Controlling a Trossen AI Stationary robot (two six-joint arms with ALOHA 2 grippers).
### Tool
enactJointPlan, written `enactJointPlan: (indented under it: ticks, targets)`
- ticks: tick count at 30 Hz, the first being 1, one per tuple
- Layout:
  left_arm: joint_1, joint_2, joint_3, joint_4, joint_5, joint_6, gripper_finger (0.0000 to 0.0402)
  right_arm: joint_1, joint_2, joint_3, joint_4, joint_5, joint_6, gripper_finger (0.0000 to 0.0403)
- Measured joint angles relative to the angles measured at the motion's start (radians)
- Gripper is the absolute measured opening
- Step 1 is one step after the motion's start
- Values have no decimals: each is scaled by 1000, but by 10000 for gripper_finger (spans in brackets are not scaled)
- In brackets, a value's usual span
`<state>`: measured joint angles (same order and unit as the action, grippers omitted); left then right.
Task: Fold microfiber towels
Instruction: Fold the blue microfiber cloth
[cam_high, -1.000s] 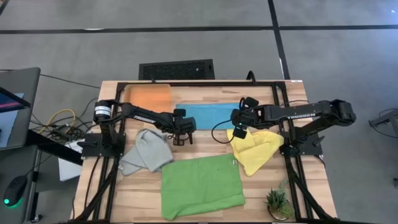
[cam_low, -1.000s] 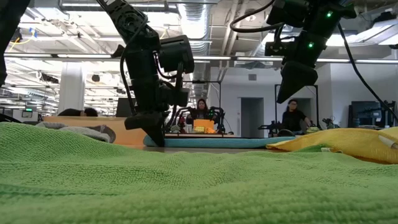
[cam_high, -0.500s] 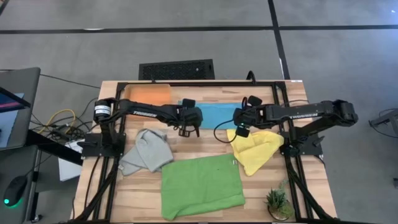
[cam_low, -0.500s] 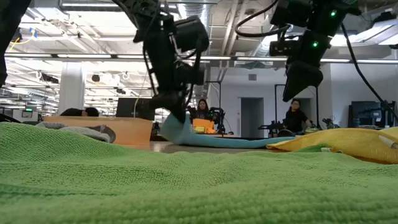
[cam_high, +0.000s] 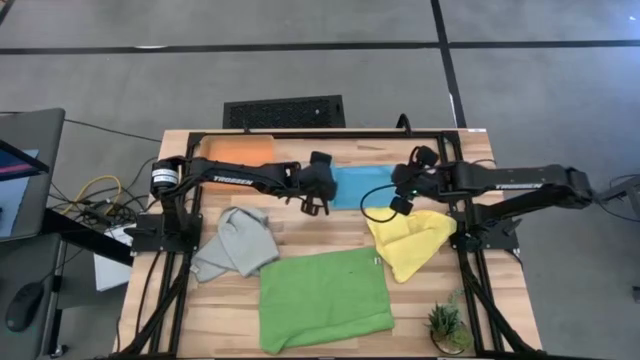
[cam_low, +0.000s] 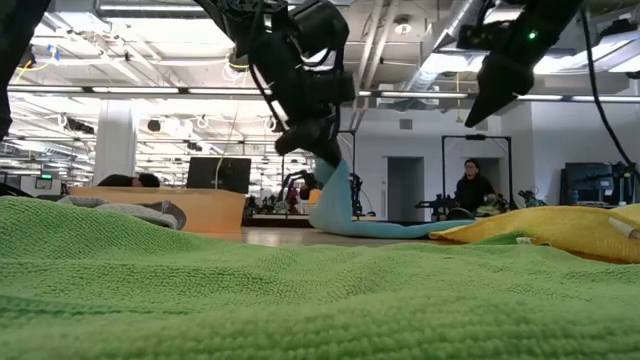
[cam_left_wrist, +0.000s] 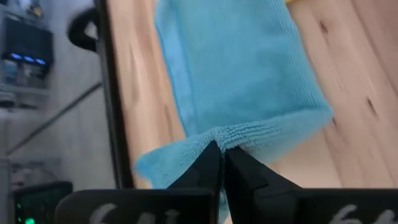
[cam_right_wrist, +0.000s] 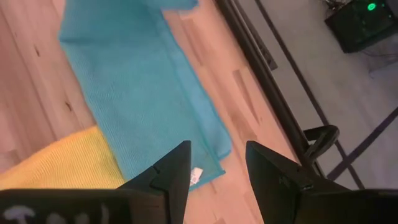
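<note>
The turquoise towel (cam_high: 357, 187) lies at the table's far middle, its left end raised. My left gripper (cam_high: 318, 197) is shut on that end; in the low view the cloth (cam_low: 333, 205) hangs from the gripper (cam_low: 318, 143). My right gripper (cam_high: 404, 196) hovers open above the towel's right end, touching nothing; its wrist view shows the towel (cam_right_wrist: 143, 81) and a tag below the fingers. An orange bin and three other towels lie on the table: crumpled grey (cam_high: 235, 243), spread green (cam_high: 322, 297) and bunched yellow (cam_high: 412, 240). My left gripper pinches the turquoise towel's left edge (cam_left_wrist: 225, 140) between its two fingers; the cloth puckers there. The fingers slant down from the table's left. The held end is lifted clear and the cloth slopes down to its right part (cam_low: 400, 229), which lies on the table.
A small potted plant (cam_high: 445, 325) stands at the near right corner. A black frame (cam_high: 320, 133) runs along the table's far and side edges. Bare wood (cam_high: 320, 232) shows between the turquoise and green towels.
My left gripper has risen from the table and gone toward the right edge, rolling as it went, with the turquoise towel's left end, which now stands lifted while the right part stays down. My right gripper has drawn back toward the right edge and up, staying open.
</note>
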<state>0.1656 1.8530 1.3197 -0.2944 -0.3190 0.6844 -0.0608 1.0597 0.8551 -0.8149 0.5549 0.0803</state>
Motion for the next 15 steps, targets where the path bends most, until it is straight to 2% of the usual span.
enactJointPlan:
  ticks: [9, 15]
  targets:
    - [33, -1, 0, 127, 2, 11, 0, 0, -34, 0, -46, -1, 18, 177]
    - [38, -1, 0, 188, 46, 5, 0, 0, -34, 0, -48, -1, 18, 177]
